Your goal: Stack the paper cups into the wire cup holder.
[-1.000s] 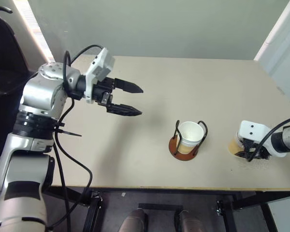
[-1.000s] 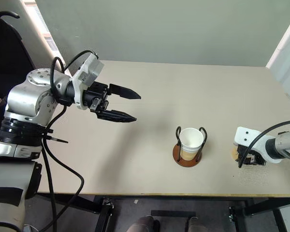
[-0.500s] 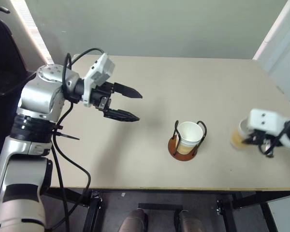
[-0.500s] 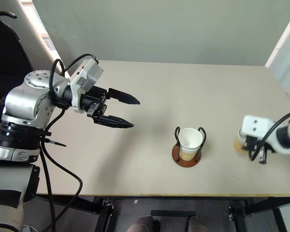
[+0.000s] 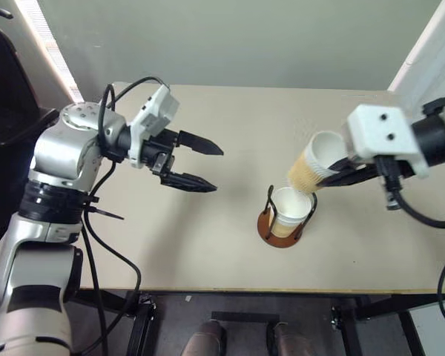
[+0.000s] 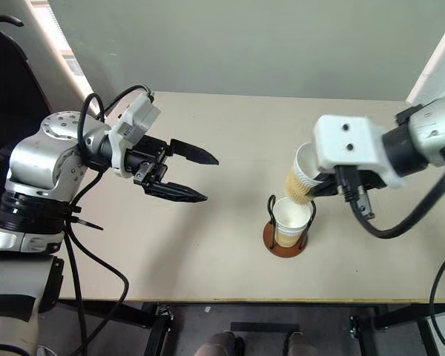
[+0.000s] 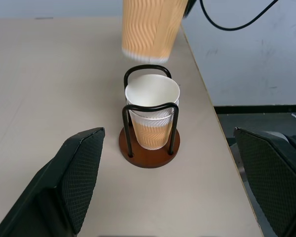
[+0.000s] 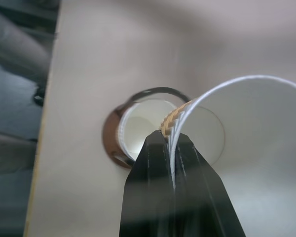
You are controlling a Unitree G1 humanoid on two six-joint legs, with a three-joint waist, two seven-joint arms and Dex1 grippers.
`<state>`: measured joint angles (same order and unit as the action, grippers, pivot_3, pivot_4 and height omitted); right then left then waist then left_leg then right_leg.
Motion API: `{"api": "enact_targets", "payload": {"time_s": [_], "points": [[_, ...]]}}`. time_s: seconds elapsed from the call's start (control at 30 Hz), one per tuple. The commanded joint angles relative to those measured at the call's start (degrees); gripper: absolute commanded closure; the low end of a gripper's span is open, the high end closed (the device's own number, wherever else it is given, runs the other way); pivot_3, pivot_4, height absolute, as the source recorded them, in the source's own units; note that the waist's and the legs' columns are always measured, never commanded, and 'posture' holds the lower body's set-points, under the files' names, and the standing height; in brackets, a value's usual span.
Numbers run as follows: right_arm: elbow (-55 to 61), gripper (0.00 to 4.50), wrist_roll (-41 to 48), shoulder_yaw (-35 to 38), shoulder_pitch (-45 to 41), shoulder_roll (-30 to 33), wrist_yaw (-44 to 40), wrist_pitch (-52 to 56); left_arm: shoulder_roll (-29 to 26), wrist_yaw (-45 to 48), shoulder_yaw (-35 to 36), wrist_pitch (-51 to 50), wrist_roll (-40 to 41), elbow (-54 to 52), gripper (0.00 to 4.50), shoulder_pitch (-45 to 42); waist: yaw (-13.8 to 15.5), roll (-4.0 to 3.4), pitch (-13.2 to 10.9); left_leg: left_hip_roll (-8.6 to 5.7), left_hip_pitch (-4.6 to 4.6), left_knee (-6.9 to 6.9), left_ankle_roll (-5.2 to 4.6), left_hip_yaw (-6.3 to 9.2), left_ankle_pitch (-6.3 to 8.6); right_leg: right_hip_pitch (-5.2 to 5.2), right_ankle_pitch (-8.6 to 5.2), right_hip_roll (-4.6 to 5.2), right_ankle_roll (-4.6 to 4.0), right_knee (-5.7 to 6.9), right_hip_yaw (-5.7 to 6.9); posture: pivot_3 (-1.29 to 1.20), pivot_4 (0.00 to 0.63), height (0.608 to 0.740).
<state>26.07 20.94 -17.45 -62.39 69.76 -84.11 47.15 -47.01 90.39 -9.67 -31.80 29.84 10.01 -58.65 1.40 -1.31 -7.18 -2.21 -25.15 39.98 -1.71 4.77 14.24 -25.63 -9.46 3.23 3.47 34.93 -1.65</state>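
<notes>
Left tool [image 5: 202,165] spread wide, pointing right; right tool [image 8: 170,148] pinched tight, angled downward.

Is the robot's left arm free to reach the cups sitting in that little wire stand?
Probably not cleanly. The left gripper is open and nothing lies between it and the wire cup holder, but the right gripper holds another cup tilted just above it, blocking the top.

The left arm is built of rounded silver-grey shells joined by black ribbed collars, with loose black cables looping off the shoulder and forearm. A white boxy camera block sits on each wrist, the right one marked by two dark dots. The left hand [image 5: 195,160] and the right hand [image 8: 170,154] carry tapered black fingers [image 7: 79,170] faced with a fine mesh texture.
</notes>
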Motion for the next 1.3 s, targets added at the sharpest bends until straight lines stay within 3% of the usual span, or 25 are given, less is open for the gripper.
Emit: {"api": "enact_targets", "payload": {"time_s": [0.03,0.57,0.73,1.0,1.2,1.3], "points": [[-0.1,4.49,-1.7,-0.2,-0.3,-0.6,-0.8,-1.6,-0.4,2.1,0.6,-0.4,0.7,-2.3,0.00,-0.8,0.0,0.00,0.0,-0.01,0.00,-0.01,0.00,-0.01,0.00,-0.01,0.00,0.00,0.01,0.00,0.00,0.00,0.150,0.740],[-0.5,4.49,-9.6,-5.5,5.6,-6.0,-0.1,-7.8,0.6,2.1,0.3,-1.1,0.3,-3.5,0.00,-1.1,-0.2,0.00,0.0,0.03,0.06,-0.04,0.03,0.00,-0.01,0.01,0.00,-0.02,0.04,0.05,0.01,0.00,0.150,0.740],[-1.3,3.20,-11.9,-6.0,5.1,-7.8,0.6,-7.8,0.7,2.1,0.1,-1.1,0.1,-3.8,0.00,-0.9,-0.2,0.00,0.0,0.03,0.06,-0.04,0.03,-0.01,-0.01,0.01,0.02,-0.02,0.07,0.04,0.01,0.00,0.150,0.740],[-5.3,0.39,-4.8,2.8,-2.2,-9.2,0.9,4.7,-1.0,2.1,0.2,-1.7,0.4,-4.6,0.00,-0.2,-0.2,0.00,0.0,0.02,0.03,-0.06,0.04,0.00,-0.01,-0.01,-0.03,-0.02,-0.02,0.03,0.02,0.00,0.150,0.740],[-10.1,0.39,2.8,12.0,-8.0,-9.1,4.1,17.3,-1.9,1.1,1.8,-2.4,0.8,-4.7,0.00,1.1,-0.2,0.00,0.0,0.01,0.04,-0.15,0.09,0.02,0.02,-0.02,-0.24,-0.02,-0.37,-0.01,0.02,0.00,0.150,0.740],[-12.4,0.39,3.9,15.6,-6.6,-7.9,6.9,18.7,-1.8,-0.9,3.0,-2.8,0.6,-3.6,0.00,1.4,-0.1,0.01,0.0,0.02,0.05,-0.25,0.15,0.05,-0.02,-0.05,-0.25,-0.03,-0.38,0.00,0.03,0.00,0.150,0.740]]}}
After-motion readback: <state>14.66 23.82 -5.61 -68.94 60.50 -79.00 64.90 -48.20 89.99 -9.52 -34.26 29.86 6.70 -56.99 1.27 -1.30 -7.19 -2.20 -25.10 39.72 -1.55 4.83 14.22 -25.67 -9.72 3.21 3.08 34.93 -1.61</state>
